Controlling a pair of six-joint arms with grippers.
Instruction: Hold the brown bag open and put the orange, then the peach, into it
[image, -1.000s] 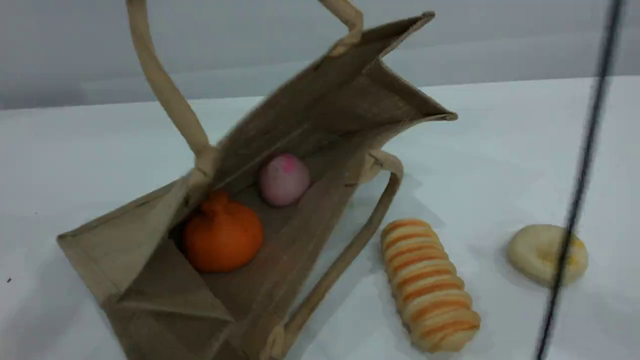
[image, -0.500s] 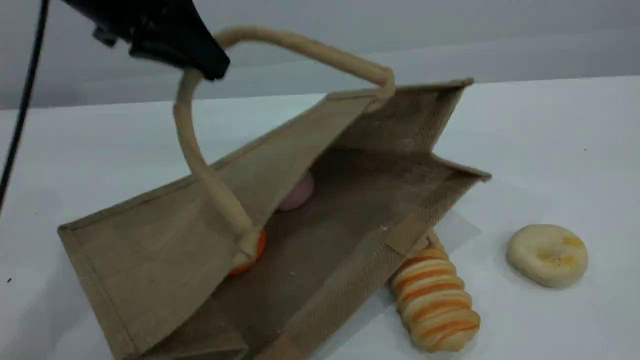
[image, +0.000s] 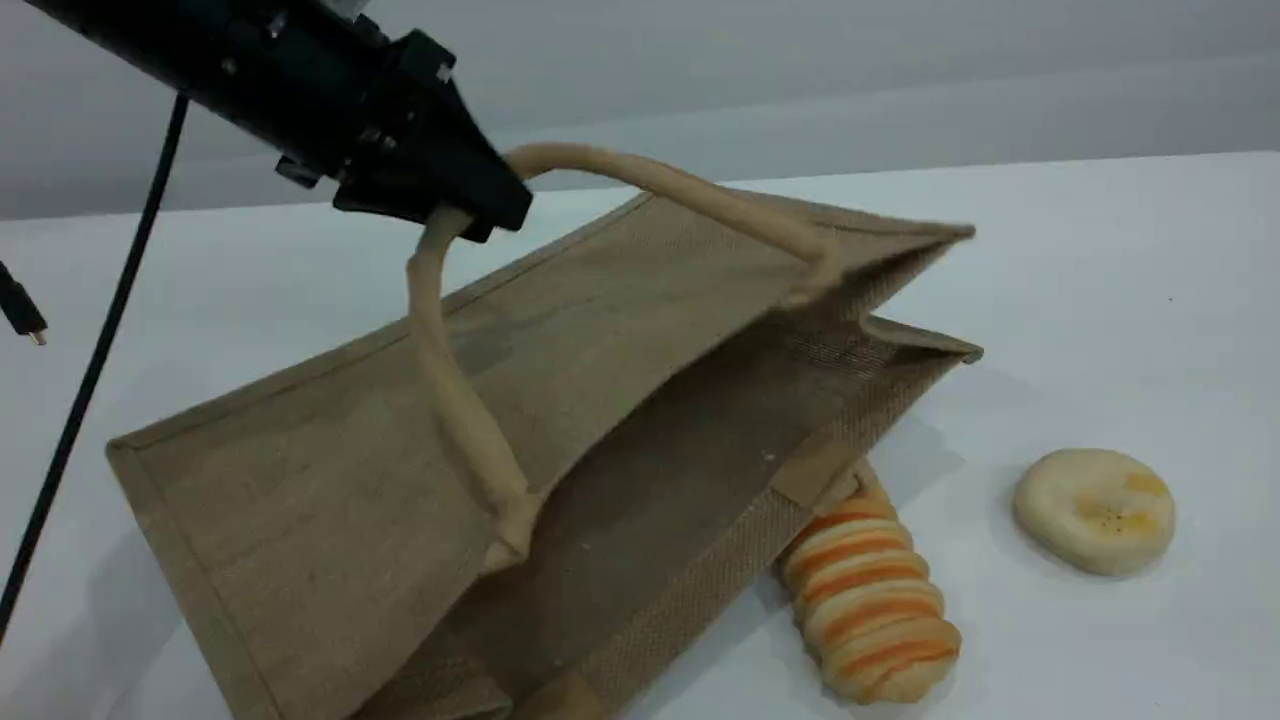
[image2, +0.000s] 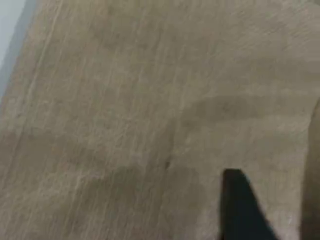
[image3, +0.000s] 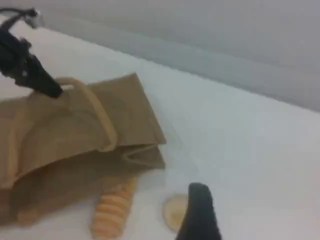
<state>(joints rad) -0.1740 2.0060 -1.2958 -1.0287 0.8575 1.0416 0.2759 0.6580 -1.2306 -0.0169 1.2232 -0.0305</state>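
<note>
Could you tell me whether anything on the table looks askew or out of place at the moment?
Yes. The brown bag is slumped on its side with its mouth nearly collapsed, and its lower edge lies over one end of the striped bread roll. No fruit shows inside.

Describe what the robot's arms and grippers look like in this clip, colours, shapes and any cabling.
The left arm is matte black, a blocky housing with small screws, narrowing to a wedge-shaped left gripper. A thin black cable hangs beside it, and a small black plug end shows at the edge. The right gripper shows only as a rounded black fingertip. No markings are legible.
</note>
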